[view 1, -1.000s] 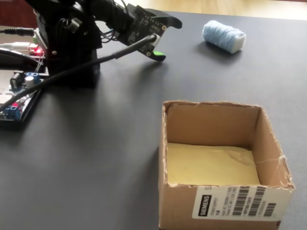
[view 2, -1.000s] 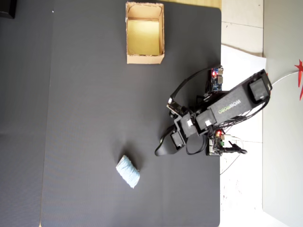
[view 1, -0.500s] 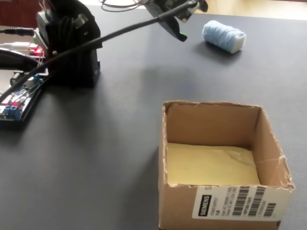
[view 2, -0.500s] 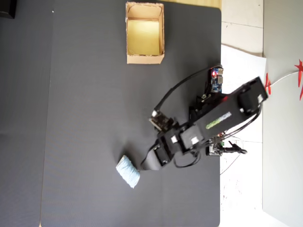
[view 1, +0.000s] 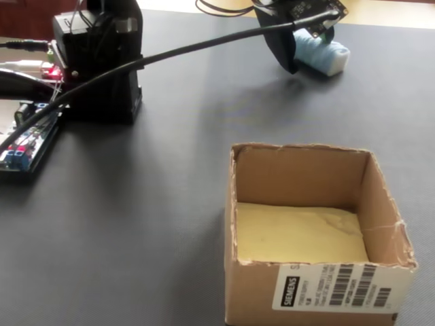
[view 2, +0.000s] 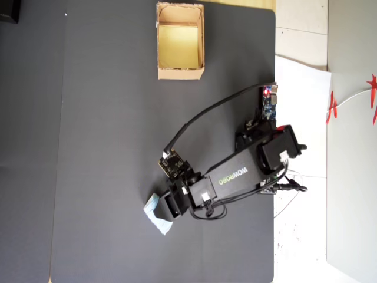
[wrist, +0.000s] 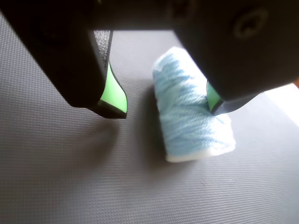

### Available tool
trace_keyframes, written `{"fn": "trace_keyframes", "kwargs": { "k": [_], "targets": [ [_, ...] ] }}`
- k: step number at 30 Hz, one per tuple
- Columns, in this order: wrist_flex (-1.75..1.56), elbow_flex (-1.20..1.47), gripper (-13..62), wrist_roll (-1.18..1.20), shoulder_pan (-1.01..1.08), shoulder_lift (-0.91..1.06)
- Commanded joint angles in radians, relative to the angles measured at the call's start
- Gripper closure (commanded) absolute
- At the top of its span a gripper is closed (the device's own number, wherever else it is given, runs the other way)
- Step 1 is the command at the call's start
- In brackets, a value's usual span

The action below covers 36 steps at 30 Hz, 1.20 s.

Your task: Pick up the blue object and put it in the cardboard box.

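A pale blue, finely ribbed object (wrist: 191, 107) on a dark grey mat (view 2: 106, 147). The black gripper (wrist: 166, 107) has green pads; the tan cardboard box (view 1: 309, 176) (yellowish inside) carries a white barcode label (view 1: 340, 285).

One robot arm (view 2: 235, 174) w/ one gripper (wrist: 166, 109), one blue object (wrist: 191, 112), one cardboard box (view 1: 391, 224), one dark mat (view 2: 100, 147) and one barcode label (view 1: 333, 286) on box front.

Dark mat (view 2: 106, 147) (ribbed), white paper (view 2: 300, 106) beside it.
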Motion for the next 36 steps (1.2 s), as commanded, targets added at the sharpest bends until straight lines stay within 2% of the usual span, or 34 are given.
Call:
{"fn": "trace_keyframes", "kwargs": {
  "k": [1,7,12,18,22,24,30,36],
  "targets": [
    [-0.011,-0.072,16.6,0.020,0.003,-0.009],
    [-0.029,-0.080,16.8,0.025,0.000,-0.077],
    [-0.052,-0.101,20.3,0.032,-0.014,-0.118],
    [-0.097,-0.107,32.5,0.048,-0.028,-0.155],
    [-0.190,-0.078,47.6,0.026,-0.028,-0.161],
    [-0.236,-0.057,52.7,0.011,-0.028,-0.155],
    [-0.290,-0.012,53.7,-0.017,-0.017,-0.112],
    [-0.408,0.075,53.7,-0.075,0.034,0.074]
  ]
}}
